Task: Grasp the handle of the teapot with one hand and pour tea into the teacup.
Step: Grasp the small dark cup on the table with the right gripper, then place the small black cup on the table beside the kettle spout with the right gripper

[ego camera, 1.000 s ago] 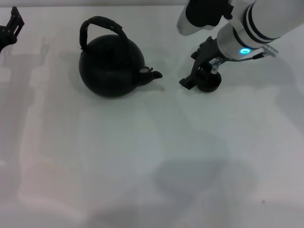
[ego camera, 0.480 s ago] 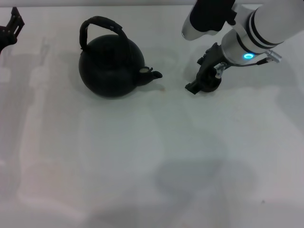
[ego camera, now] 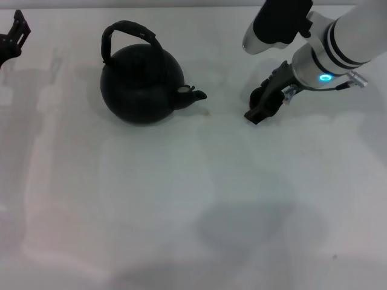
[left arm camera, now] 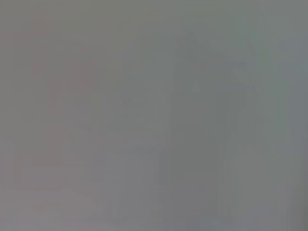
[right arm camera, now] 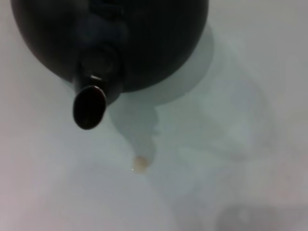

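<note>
Black teapot [ego camera: 142,84] upright on the white bench [ego camera: 181,199], arched handle [ego camera: 130,33] toward 11 o'clock, spout [ego camera: 195,94] aimed at 3 o'clock. Right claw [ego camera: 264,104] low at 3 o'clock of the spout, still open at the teacup [ego camera: 259,96], mostly hidden. Left claw [ego camera: 12,37] parked at 9 o'clock, grip state unclear.
</note>
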Controlling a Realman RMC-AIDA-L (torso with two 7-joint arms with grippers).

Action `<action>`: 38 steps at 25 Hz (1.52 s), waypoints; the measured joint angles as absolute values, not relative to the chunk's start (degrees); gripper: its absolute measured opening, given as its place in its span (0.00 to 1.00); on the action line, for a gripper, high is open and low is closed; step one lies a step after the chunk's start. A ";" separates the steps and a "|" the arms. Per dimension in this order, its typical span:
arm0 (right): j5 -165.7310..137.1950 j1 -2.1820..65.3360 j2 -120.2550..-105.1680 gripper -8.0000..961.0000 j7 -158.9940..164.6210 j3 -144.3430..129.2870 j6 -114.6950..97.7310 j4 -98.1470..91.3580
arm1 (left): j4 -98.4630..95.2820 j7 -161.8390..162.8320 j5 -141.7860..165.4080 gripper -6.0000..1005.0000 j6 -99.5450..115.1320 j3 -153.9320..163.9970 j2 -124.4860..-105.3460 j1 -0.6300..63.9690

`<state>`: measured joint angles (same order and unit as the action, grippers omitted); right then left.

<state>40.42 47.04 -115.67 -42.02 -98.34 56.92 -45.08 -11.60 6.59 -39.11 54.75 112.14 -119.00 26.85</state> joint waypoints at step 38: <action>44.20 43.69 -116.16 0.76 -34.75 -111.35 67.55 -65.47 | -12.01 6.59 -38.48 0.87 54.22 112.24 -119.00 27.00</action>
<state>44.20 43.69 -116.16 -34.75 -111.35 67.55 -65.47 -12.01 6.59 -38.48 54.22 112.24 -119.00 27.00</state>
